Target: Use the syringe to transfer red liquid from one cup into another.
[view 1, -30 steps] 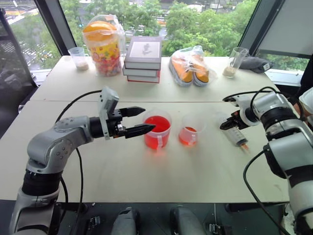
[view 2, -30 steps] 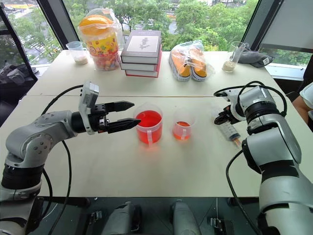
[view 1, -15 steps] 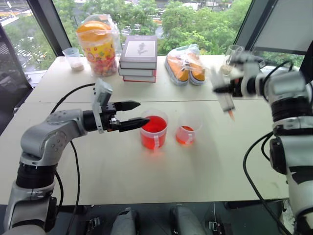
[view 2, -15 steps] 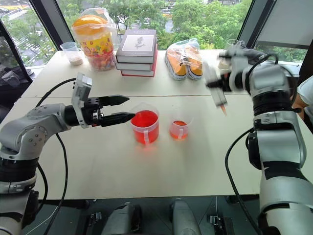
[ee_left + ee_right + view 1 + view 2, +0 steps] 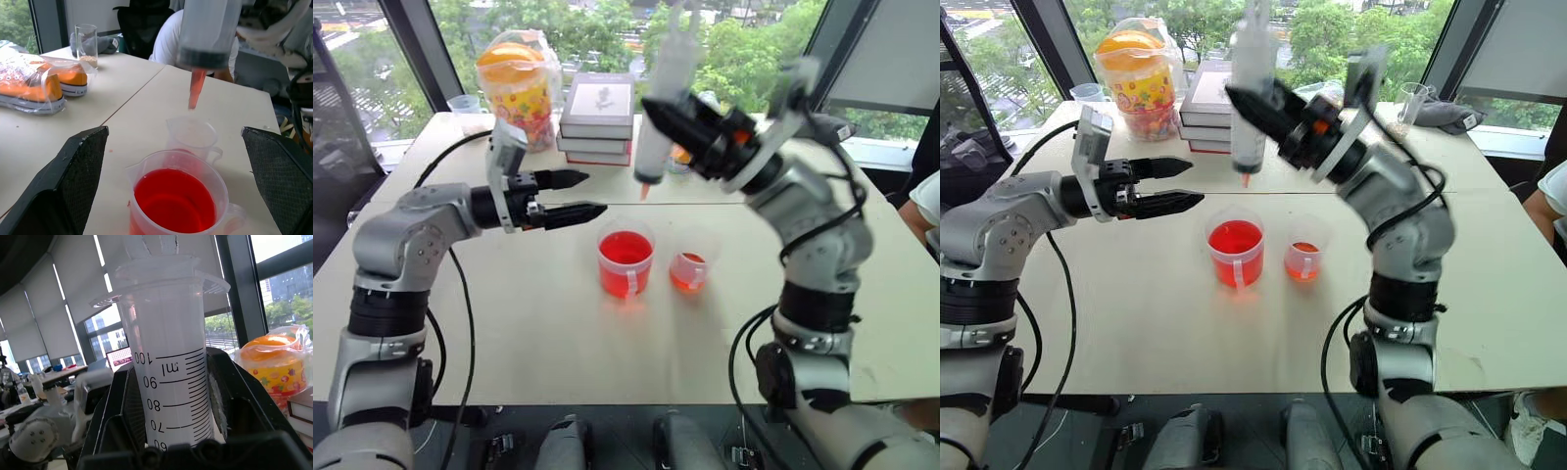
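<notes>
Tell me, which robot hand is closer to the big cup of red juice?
Left. The left gripper hovers open just beside the big cup; the right gripper holds the syringe higher above it.

Left arm extends level from the robot's left side, its left gripper [image 5: 570,194] pointing toward the right arm, fingers [image 5: 73,181] spread wide and empty. Right arm reaches up and across, forearm angled toward the left gripper; the right gripper [image 5: 658,116] sits higher than and just beyond the left gripper's fingertips, clamped around the syringe [image 5: 658,117], which hangs upright, tip downward.
</notes>
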